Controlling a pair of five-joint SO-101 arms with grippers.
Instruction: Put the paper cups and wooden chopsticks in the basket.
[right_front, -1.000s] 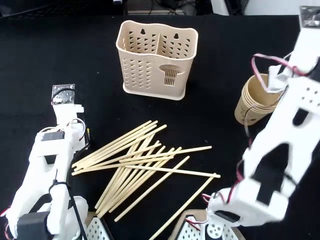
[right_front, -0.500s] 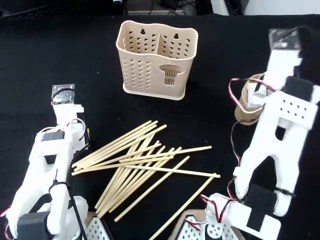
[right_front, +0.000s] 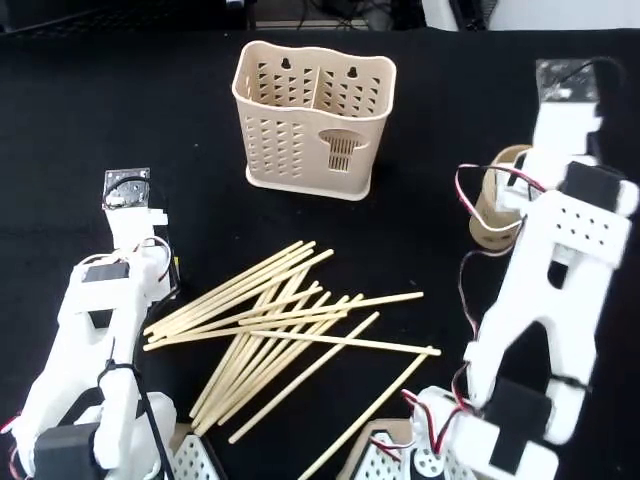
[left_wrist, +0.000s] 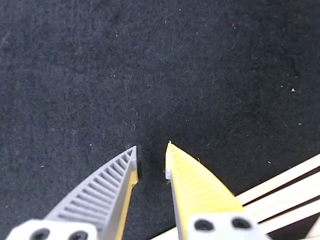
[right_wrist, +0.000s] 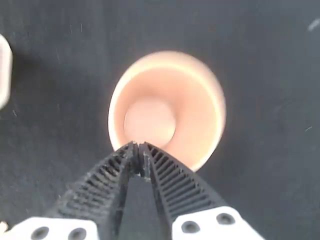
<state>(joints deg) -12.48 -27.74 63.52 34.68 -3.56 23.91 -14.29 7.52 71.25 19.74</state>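
Paper cups (right_front: 487, 212), worktop's right edge | step: cup pickup | right claw (right_wrist: 138, 146) pinched shut above cups | left claw (left_wrist: 152, 146) ajar | next: likely lift to basket (right_front: 290, 140)

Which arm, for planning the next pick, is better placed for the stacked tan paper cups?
Right. The right gripper hangs over the stacked tan paper cups; the left gripper is over bare black cloth beside the wooden chopsticks.

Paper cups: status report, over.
Right pincer shut above paper cups. Left pincer slightly open, empty, near chopsticks. Nothing in basket yet. Nothing between cups and basket.
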